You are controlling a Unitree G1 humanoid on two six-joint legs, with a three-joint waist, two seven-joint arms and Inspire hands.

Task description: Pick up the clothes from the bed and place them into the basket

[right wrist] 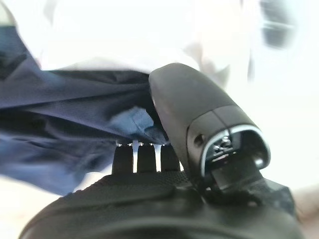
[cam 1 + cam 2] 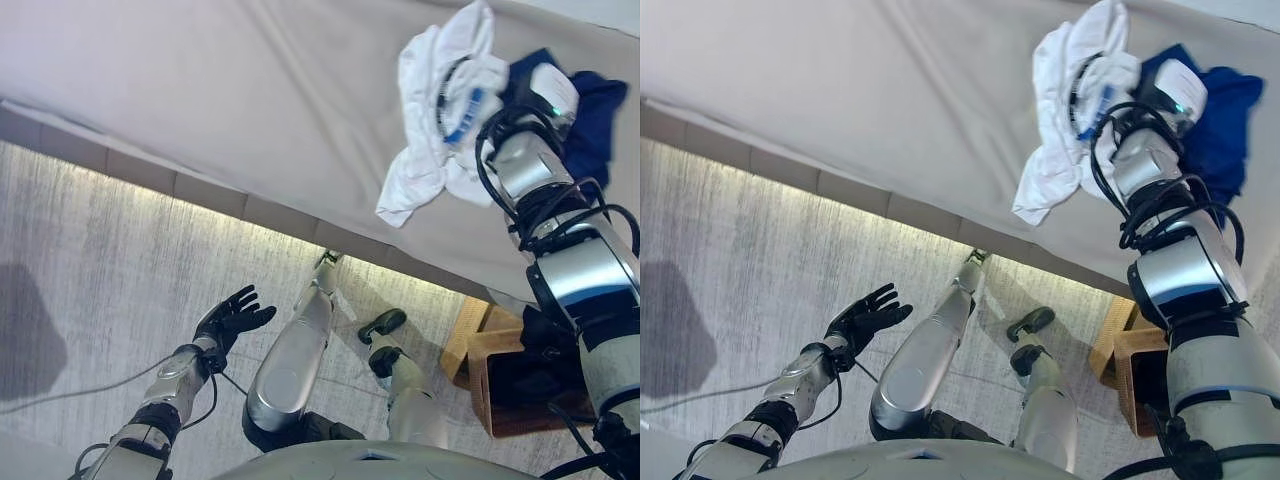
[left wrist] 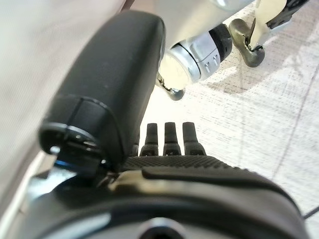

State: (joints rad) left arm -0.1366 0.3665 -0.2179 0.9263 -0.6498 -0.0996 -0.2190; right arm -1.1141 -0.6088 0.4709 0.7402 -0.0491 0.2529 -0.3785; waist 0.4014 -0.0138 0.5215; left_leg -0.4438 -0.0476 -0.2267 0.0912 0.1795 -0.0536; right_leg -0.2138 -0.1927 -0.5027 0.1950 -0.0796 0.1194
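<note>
So far a dark garment is in the wicker basket at 5 o'clock; white shirt and navy garment lie on the bed at 1 o'clock. Right robot hand reaches into them, grip unreadable; left robot hand spread, idle

Soft, even daylight fills the head views. The bed reads pale grey with gentle folds. A bright strip of light runs diagonally along the floor beneath the bed's edge, brightest at centre. A dark soft-edged shadow sits at the lower left of the frame. The white garment at upper right is nearly washed out. In the right wrist view, white cloth at the top is blown out by glare and blurred, and the navy garment is soft. The left wrist view shows the near thumb out of focus.
</note>
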